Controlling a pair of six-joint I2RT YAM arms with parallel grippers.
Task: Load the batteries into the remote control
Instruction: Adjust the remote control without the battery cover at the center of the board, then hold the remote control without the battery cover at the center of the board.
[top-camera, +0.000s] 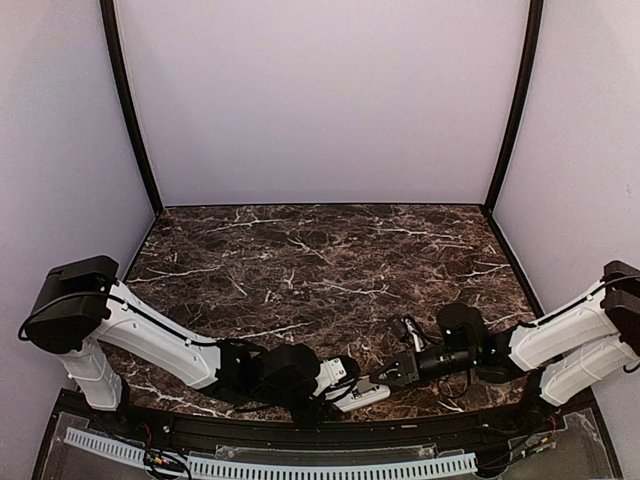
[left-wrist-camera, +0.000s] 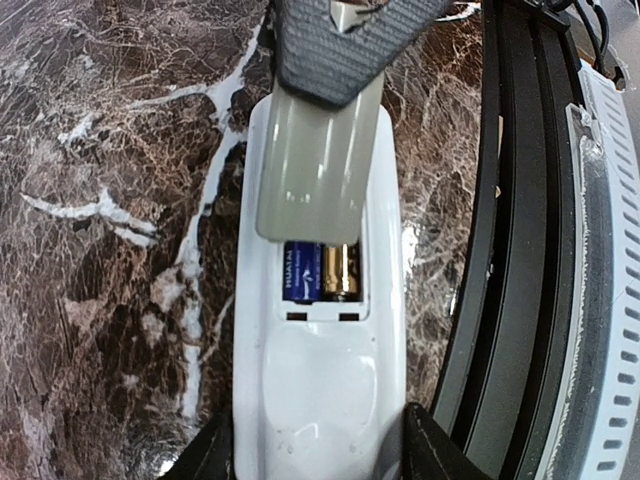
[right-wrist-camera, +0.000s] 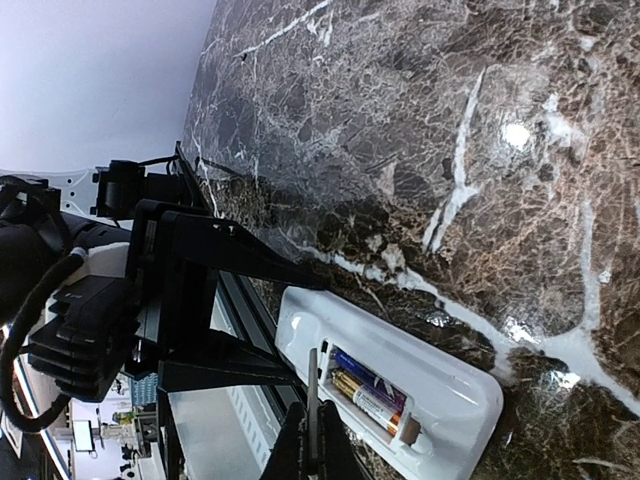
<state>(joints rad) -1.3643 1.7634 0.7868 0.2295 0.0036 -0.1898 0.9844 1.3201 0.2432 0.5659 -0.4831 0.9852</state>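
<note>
Your left gripper (left-wrist-camera: 320, 452) is clamped on one end of the remote control (left-wrist-camera: 320, 380), a finger pressed against each long side. Your right gripper (right-wrist-camera: 312, 445) is pinched shut on a flat grey cover (left-wrist-camera: 315, 170), holding it by its far end over the other half of the remote.

The remote lies back-up on the marble table (left-wrist-camera: 100, 300), close to the dark rail (left-wrist-camera: 500, 250) along the near edge. In the overhead view its long axis runs left to right, roughly parallel to that edge. The held end points toward your left arm and the compartment end toward your right.

The batteries (left-wrist-camera: 320, 272) sit side by side in the recessed compartment, lying lengthwise along the remote. One shows a blue label and the other looks gold. The cover hides the part of the compartment nearer your right gripper and leaves the battery ends exposed. You cannot tell from these views whether the cover's free edge is touching the remote.
</note>
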